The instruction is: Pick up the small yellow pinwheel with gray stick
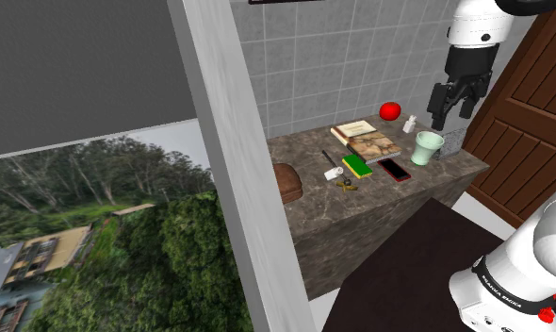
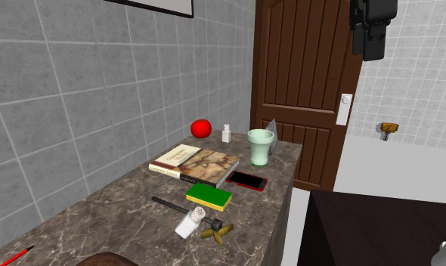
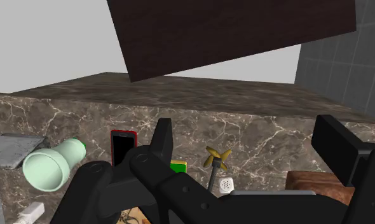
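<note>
Black gripper (image 3: 248, 137), fingers apart and clasping nothing, hovering high near the end of the marble counter (image 1: 309, 156) where the pale green cup (image 1: 429, 146) stands, small yellow pinwheel (image 2: 216, 231) lying near the counter's front edge, just beside the white shaker (image 2: 188, 221), close to the green sponge (image 2: 209, 198)
</note>
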`<state>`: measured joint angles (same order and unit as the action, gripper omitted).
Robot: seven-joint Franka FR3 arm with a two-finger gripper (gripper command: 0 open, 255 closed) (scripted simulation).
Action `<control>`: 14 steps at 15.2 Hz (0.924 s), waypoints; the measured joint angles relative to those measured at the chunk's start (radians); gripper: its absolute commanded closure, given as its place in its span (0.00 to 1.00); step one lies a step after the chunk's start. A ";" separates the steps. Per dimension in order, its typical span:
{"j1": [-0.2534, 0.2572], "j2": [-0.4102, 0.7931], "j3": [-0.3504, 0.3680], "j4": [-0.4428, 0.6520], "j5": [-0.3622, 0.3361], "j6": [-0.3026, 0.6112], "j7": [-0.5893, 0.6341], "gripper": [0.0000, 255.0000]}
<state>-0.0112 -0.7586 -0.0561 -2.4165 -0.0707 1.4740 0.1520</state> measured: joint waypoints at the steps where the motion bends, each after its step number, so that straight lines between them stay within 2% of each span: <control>1: 0.000 0.000 0.000 0.000 0.000 0.000 0.000 0.00; 4: -0.003 0.053 -0.011 -0.019 0.000 0.072 0.003 0.00; 14: -0.016 0.367 -0.067 -0.027 0.016 0.403 -0.005 0.00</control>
<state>-0.0272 -0.3920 -0.1228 -2.4437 -0.0552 1.8767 0.1474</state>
